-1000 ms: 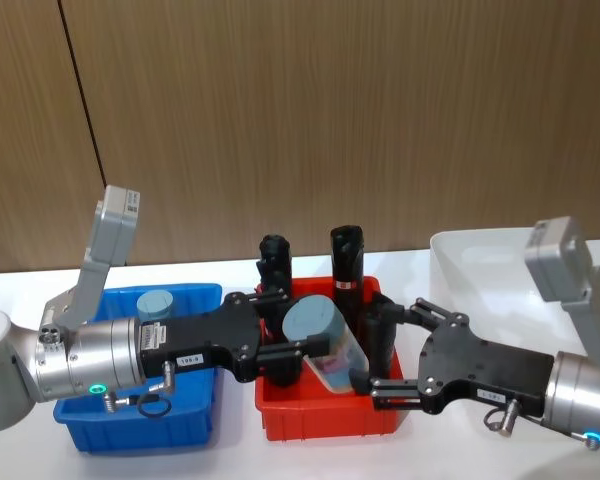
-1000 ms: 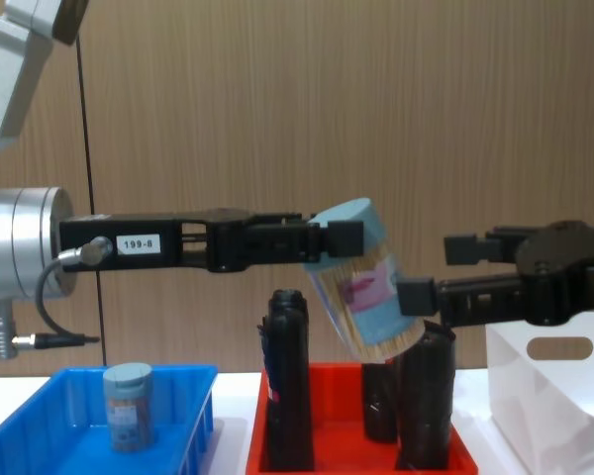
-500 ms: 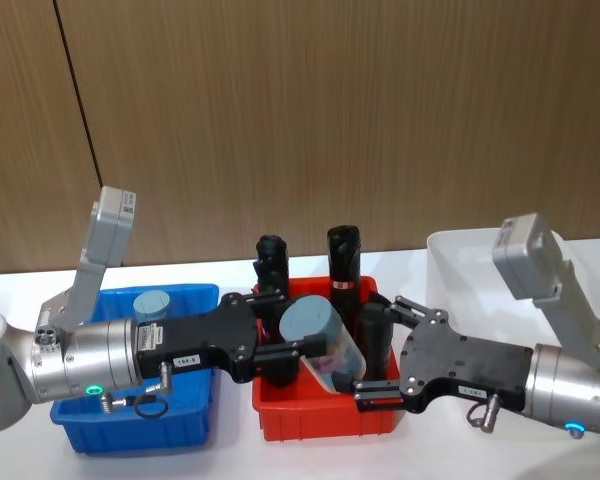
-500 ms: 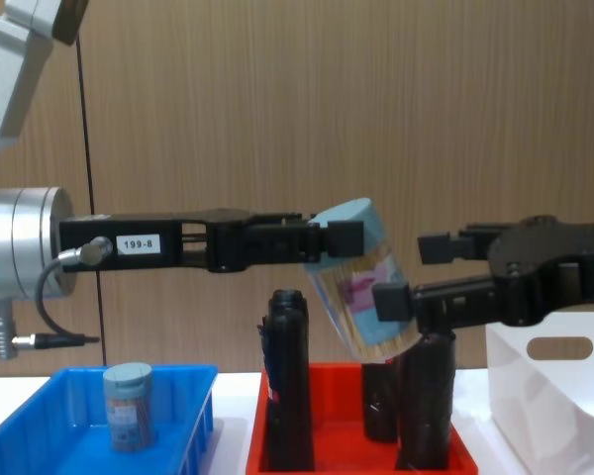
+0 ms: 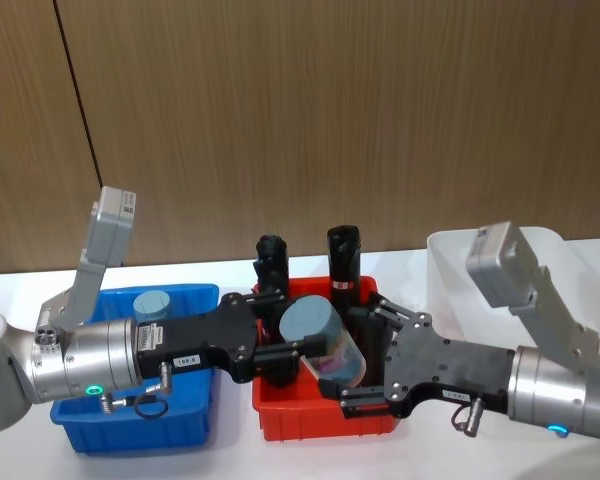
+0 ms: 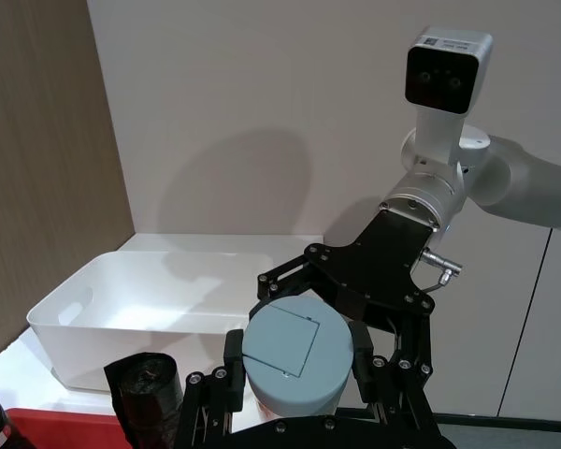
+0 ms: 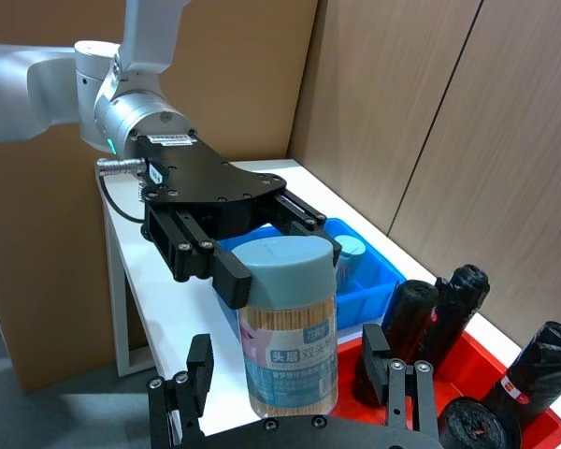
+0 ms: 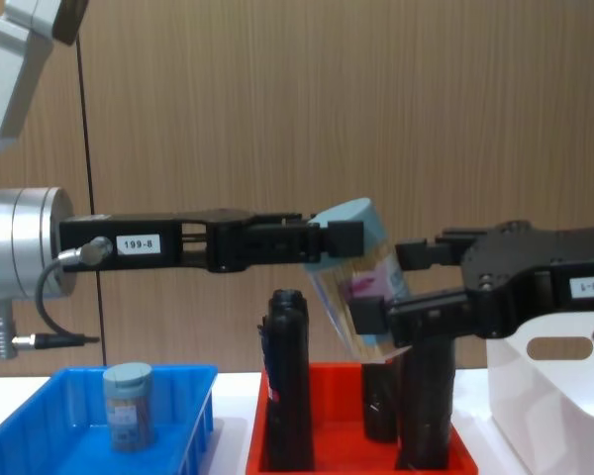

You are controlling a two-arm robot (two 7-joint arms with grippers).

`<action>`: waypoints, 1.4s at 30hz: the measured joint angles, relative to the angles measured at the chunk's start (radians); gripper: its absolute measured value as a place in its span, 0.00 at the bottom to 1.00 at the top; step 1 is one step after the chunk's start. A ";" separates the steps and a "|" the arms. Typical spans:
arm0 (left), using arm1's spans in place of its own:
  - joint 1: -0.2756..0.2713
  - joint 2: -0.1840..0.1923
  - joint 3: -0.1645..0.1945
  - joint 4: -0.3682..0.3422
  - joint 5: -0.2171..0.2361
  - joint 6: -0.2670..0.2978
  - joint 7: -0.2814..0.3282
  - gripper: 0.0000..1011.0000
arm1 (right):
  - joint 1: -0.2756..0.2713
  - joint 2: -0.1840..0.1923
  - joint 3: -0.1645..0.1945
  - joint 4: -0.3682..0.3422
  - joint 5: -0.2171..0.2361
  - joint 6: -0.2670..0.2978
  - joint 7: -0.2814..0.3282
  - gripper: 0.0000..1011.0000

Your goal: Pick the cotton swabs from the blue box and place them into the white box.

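Left hand (image 5: 294,334) pinching the lid end of a clear cylindrical cotton swab jar with grey-blue lid (image 5: 338,356), tilted in the air over the red plastic tray (image 5: 320,425). Right hand (image 5: 352,353) spread, fingers straddling the jar's base. Second swab jar (image 5: 153,303) upright in the shallow blue plastic box (image 5: 195,425). Tall white plastic box (image 5: 445,275) right of the tray.

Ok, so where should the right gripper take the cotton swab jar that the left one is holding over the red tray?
On its clear lower body, coming in from the robot's right. The left gripper clamps the cotton swab jar at the lid end, and the jar is tilted with its base toward the open right gripper, so that end is free.
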 joint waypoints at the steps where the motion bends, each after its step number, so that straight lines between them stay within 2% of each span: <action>1: 0.000 0.000 0.000 0.000 0.000 0.000 0.000 0.66 | 0.001 -0.001 -0.002 0.001 -0.003 -0.001 0.000 0.99; 9: 0.000 0.000 0.000 0.000 0.000 0.000 0.000 0.66 | 0.010 -0.007 -0.018 0.006 -0.036 -0.011 -0.006 0.99; 21: 0.000 0.000 0.000 0.000 0.000 0.000 0.000 0.66 | 0.026 -0.017 -0.044 0.005 -0.114 -0.034 -0.014 0.99; 34: 0.000 0.000 0.000 0.000 0.000 0.000 0.000 0.66 | 0.042 -0.022 -0.064 -0.005 -0.162 -0.038 -0.006 0.99; 40: 0.000 0.000 0.000 0.000 0.000 0.000 -0.001 0.66 | 0.047 -0.019 -0.068 -0.008 -0.172 -0.038 -0.007 0.87; 42: 0.000 0.000 0.000 0.000 0.000 0.000 -0.001 0.66 | 0.048 -0.018 -0.068 -0.009 -0.173 -0.038 -0.007 0.85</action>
